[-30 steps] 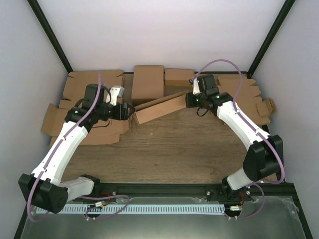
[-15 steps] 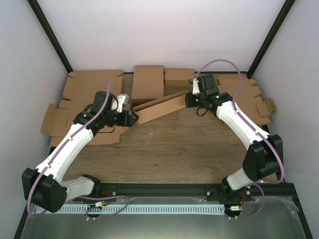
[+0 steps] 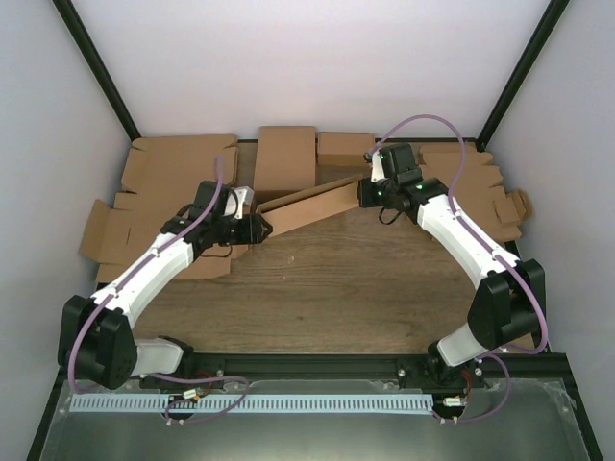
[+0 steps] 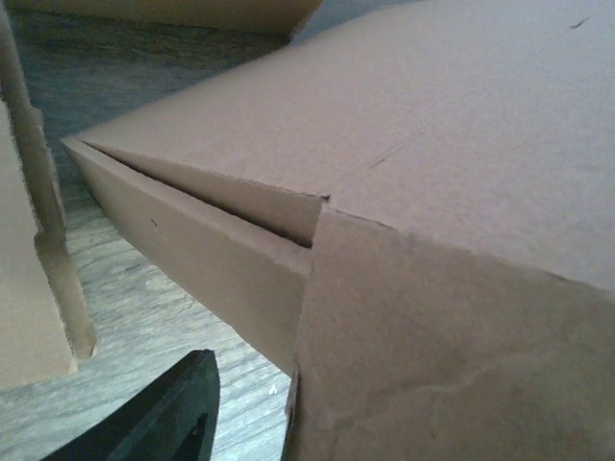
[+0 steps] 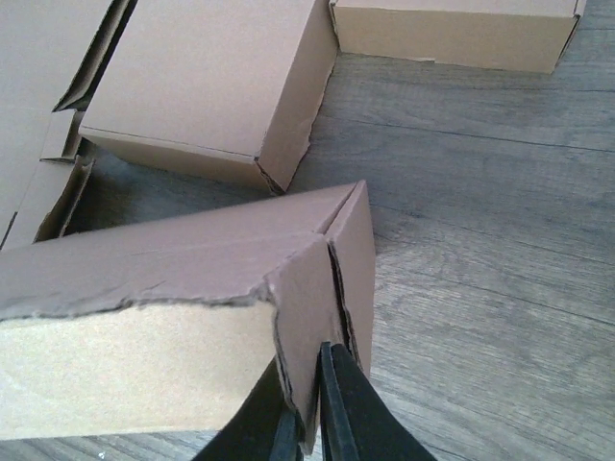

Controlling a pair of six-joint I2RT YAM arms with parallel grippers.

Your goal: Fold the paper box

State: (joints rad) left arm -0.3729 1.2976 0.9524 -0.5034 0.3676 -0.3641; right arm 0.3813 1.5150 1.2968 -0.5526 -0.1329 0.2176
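Observation:
The paper box, a long brown cardboard piece, hangs slanted above the wooden table between my two arms. My right gripper holds its far right end. In the right wrist view the right gripper is shut on the box's corner flap. My left gripper is at the box's near left end. In the left wrist view one black finger stands apart from the box's end flap, with wood showing between them. The other finger is hidden behind that flap.
Two folded cardboard boxes stand at the back, seen close in the right wrist view. Flat cardboard blanks lie at the left and at the right. A blank's edge is beside my left gripper.
My left arm has swung to the right and its gripper has come up to the box's left end. The right arm and its grip have stayed put.

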